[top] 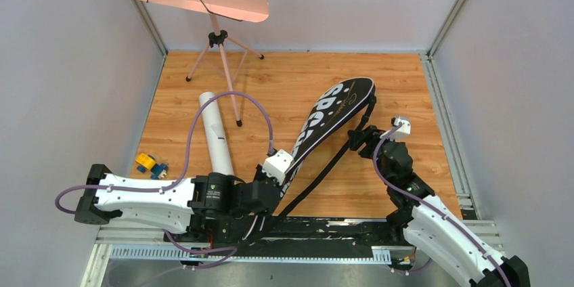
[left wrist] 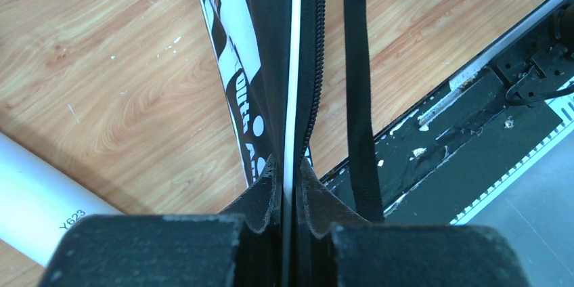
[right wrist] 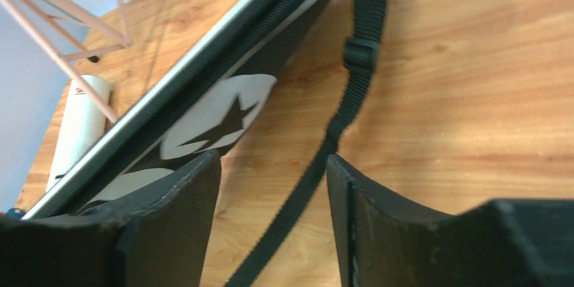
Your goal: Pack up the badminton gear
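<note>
I am looking down at the long black cloth bag point(top: 335, 114) with big white letters. It is held up slantwise over the wooden table point(top: 420, 91). My left gripper point(left wrist: 291, 185) is squeezing tight on the bag's zipper edge at its thin end. My right gripper point(right wrist: 274, 162) is hanging with its fingers spread wide over the bag's black strap point(right wrist: 359, 50), holding nothing. The long white tube point(top: 215, 135) is lying just left of the bag.
</note>
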Controlling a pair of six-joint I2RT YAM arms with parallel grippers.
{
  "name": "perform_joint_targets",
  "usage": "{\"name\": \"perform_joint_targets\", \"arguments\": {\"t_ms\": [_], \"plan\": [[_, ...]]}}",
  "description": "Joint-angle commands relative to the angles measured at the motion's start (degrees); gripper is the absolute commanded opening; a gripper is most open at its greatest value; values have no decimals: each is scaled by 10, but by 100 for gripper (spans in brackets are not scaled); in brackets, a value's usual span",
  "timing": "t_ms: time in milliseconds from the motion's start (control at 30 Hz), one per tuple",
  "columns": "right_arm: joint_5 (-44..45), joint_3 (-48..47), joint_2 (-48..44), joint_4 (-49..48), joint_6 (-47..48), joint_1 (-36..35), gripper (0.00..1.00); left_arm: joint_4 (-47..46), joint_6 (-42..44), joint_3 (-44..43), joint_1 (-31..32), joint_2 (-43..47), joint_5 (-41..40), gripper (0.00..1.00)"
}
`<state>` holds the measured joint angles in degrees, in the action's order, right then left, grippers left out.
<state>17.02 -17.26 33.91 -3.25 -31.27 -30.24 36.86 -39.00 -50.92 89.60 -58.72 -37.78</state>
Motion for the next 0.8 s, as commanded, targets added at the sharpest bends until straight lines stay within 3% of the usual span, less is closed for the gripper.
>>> {"name": "perform_joint_targets", "arguments": {"t_ms": [0, 267, 467, 767], "plan": [[-14, -14, 35, 2, -87, 29, 62, -50, -26, 10, 1, 32, -40, 0], [-140, 33, 98, -140, -120, 67, 62, -60, -32, 14, 1, 40, -30, 0], [-100, 47, 113, -129, -149, 68, 63, -67, -39, 21, 1, 45, -34, 0], [-89, 77, 119, -198, -150, 70, 63, -83, -37, 28, 1, 41, -32, 0]]}}
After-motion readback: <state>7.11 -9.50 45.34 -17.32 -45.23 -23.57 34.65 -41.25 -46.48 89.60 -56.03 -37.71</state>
